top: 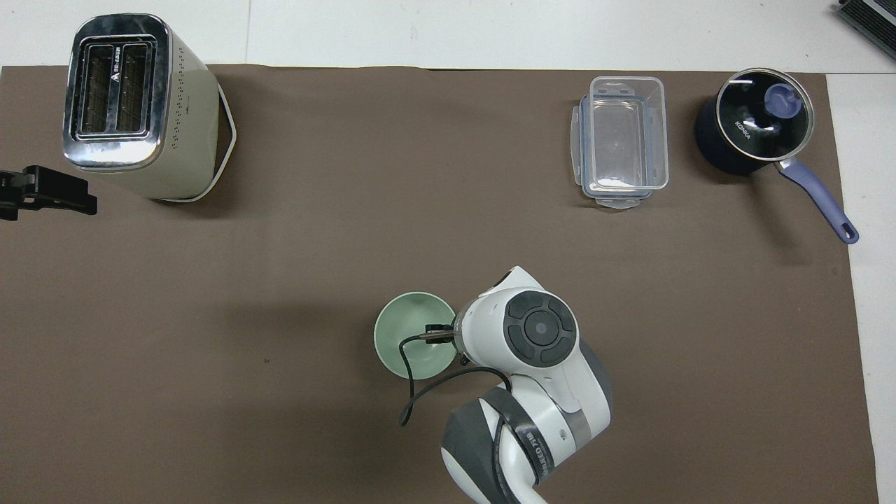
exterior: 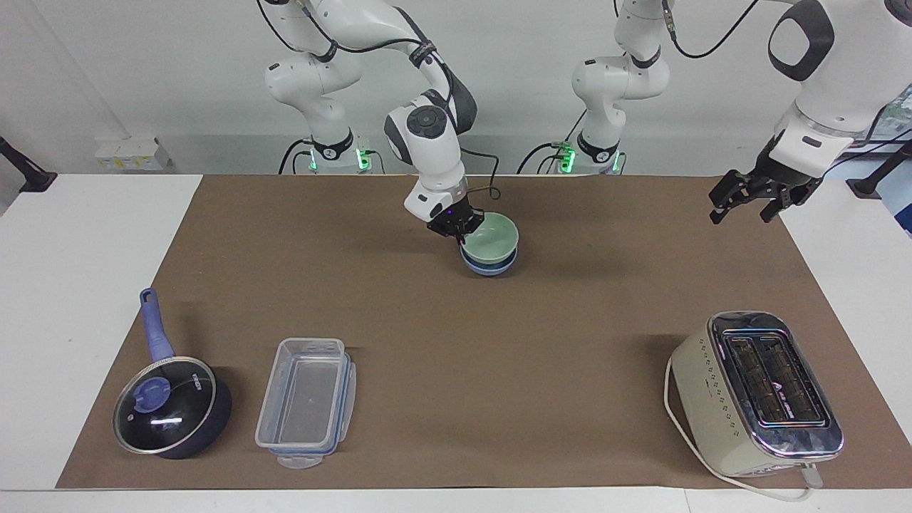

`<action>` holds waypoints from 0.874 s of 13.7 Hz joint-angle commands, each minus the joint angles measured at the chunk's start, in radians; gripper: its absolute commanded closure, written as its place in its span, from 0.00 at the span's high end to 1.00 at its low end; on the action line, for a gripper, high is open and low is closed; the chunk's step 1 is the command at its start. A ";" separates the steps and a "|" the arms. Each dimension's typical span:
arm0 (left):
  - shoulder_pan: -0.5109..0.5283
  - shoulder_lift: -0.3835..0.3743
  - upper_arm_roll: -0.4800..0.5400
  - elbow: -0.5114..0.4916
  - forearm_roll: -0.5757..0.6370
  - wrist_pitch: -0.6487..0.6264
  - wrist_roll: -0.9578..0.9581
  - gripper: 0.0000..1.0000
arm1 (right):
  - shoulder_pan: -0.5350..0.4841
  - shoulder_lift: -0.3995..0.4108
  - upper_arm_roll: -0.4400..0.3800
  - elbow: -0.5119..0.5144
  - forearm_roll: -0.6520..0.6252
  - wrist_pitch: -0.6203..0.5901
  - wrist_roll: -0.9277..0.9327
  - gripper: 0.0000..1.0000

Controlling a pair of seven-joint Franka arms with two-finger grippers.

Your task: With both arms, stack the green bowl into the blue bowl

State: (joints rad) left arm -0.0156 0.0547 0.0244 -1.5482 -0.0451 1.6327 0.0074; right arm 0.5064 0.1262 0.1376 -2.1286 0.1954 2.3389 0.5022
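From the facing view, my right claw (exterior: pixel 462 229) is pinched shut on the rim of the green bowl (exterior: pixel 491 239), which sits nested in the blue bowl (exterior: pixel 489 267) at the middle of the bench (exterior: pixel 456 335), toward the robots' edge. My left claw (exterior: pixel 741 201) hangs spread open and empty over the mat's edge at the left arm's end, waiting. From overhead, the green bowl (top: pixel 409 332) covers the blue one almost wholly; my right wrist hides the fingers, so the grip there is hard to judge. The left claw (top: pixel 42 196) shows beside the toaster (top: pixel 140 105).
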 commanded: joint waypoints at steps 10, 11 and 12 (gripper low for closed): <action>0.008 0.004 -0.008 0.016 0.022 -0.024 -0.010 1.00 | -0.012 -0.054 -0.007 0.009 0.007 0.005 0.036 0.74; 0.008 0.004 -0.008 0.016 0.022 -0.024 -0.010 1.00 | -0.022 -0.077 -0.013 0.009 0.007 -0.004 0.030 0.88; 0.008 0.004 -0.008 0.016 0.022 -0.024 -0.010 1.00 | -0.052 -0.101 -0.013 0.010 0.006 -0.027 0.026 0.98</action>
State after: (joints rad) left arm -0.0156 0.0547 0.0245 -1.5482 -0.0451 1.6327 0.0073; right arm 0.4962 0.0844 0.1242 -2.1090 0.1954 2.3408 0.5194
